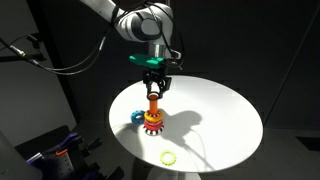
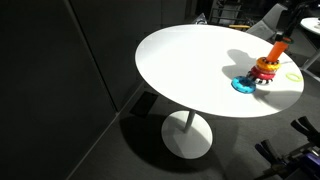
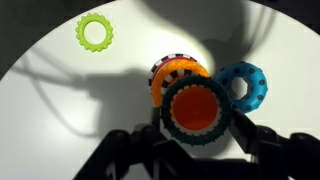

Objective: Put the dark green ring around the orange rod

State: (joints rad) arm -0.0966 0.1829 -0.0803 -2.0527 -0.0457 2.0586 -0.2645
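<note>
Dark green ring [image 3: 171, 112]: small, flat, with a knobbed outer edge and a round hole. It is held level between the two dark fingers [image 3: 245, 138] of the gripper [image 3: 197, 125], which press on its edge at nine and three o'clock. It hangs directly over the orange rod [image 3: 197, 105], whose top fills the hole. Whether the ring has passed over the tip cannot be told.

Wrist view, left to right:
- Yellow-green ring [image 3: 95, 32] lies at ten o'clock from the held ring, well apart, flat on the white table [image 3: 140, 20].
- Red base [image 3: 165, 72], with its black-and-white toothed rim, peeks out at eleven o'clock.
- Teal-blue ring [image 3: 242, 85] lies at two o'clock, just beside the base.

An exterior view shows what the wrist view does not. The rod [image 1: 154, 104] stands upright with the gripper [image 1: 155, 88] at its top, and the arm [image 1: 140, 24] is above. From the base [image 1: 153, 123], the teal-blue ring [image 1: 135, 117] is at nine o'clock and the yellow-green ring [image 1: 168, 157] at five o'clock.

Only an exterior view shows the table's pedestal foot [image 2: 188, 135], with the rod [image 2: 276, 48] at the far right.
</note>
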